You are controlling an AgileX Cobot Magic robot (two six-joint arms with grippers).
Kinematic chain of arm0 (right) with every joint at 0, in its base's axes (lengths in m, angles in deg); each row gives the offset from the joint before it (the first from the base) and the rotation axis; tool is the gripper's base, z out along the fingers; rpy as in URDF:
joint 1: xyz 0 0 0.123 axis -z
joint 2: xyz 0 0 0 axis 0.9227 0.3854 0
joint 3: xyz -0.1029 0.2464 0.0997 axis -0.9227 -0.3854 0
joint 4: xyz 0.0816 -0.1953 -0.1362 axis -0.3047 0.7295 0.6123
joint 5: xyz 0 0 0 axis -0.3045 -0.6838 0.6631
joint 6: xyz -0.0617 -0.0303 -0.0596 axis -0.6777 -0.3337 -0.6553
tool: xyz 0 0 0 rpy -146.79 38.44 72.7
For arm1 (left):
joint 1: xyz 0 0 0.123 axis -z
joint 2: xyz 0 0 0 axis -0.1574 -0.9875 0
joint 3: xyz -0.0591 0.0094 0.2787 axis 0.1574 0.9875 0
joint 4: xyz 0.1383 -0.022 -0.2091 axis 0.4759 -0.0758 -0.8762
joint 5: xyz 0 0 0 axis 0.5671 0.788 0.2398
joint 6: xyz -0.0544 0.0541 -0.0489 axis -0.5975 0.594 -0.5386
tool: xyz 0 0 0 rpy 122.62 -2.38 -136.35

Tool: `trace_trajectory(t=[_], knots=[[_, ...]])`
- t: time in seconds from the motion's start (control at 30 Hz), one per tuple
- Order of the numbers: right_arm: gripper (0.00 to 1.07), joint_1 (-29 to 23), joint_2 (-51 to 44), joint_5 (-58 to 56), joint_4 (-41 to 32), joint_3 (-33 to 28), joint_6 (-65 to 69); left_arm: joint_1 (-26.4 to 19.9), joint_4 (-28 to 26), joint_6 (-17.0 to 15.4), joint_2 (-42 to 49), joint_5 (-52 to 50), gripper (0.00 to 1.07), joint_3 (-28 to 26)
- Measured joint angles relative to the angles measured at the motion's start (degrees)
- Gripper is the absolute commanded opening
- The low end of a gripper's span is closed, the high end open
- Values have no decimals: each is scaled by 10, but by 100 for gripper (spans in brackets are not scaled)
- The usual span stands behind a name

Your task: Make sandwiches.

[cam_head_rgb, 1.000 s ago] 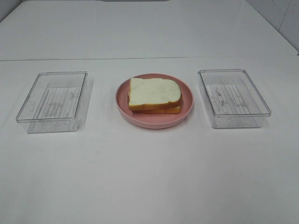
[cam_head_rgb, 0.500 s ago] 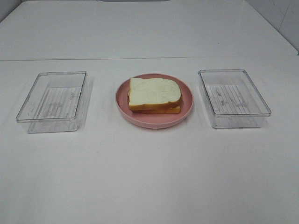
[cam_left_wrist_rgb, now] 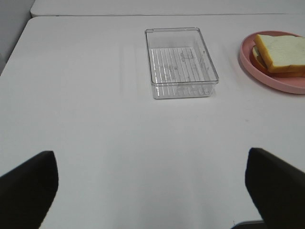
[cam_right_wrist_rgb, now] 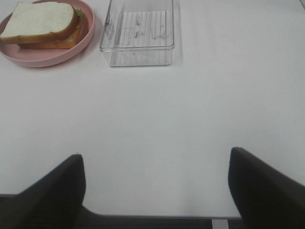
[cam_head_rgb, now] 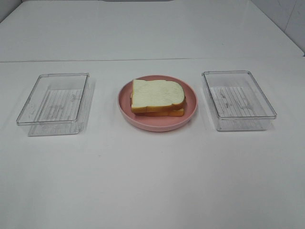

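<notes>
Both claws, left (cam_left_wrist_rgb: 147,191) and right (cam_right_wrist_rgb: 155,191), gape empty, well short of the plate (cam_head_rgb: 157,121); its sandwich (cam_head_rgb: 157,98) looks finished, so keep clear

Counter (cam_head_rgb: 152,181): white, matte, seam line across far part; wall edge at far corners.
Pink plate (cam_head_rgb: 190,112): round, raised rim, centre of counter, between two trays.
Left tray (cam_head_rgb: 53,104): clear plastic, rectangular, ribbed floor, well apart from plate; also seen in left wrist view (cam_left_wrist_rgb: 180,62).
Right tray (cam_head_rgb: 238,100): clear plastic, rectangular, ribbed floor, near plate, not touching; also seen in right wrist view (cam_right_wrist_rgb: 138,36).
</notes>
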Motion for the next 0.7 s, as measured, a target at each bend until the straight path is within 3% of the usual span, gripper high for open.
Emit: trace_trajectory(t=[0.13, 0.7], knots=[[96, 0, 0, 0, 0, 0, 0, 0, 0, 0, 0, 0, 102, 0], [96, 0, 0, 0, 0, 0, 0, 0, 0, 0, 0, 0, 102, 0]])
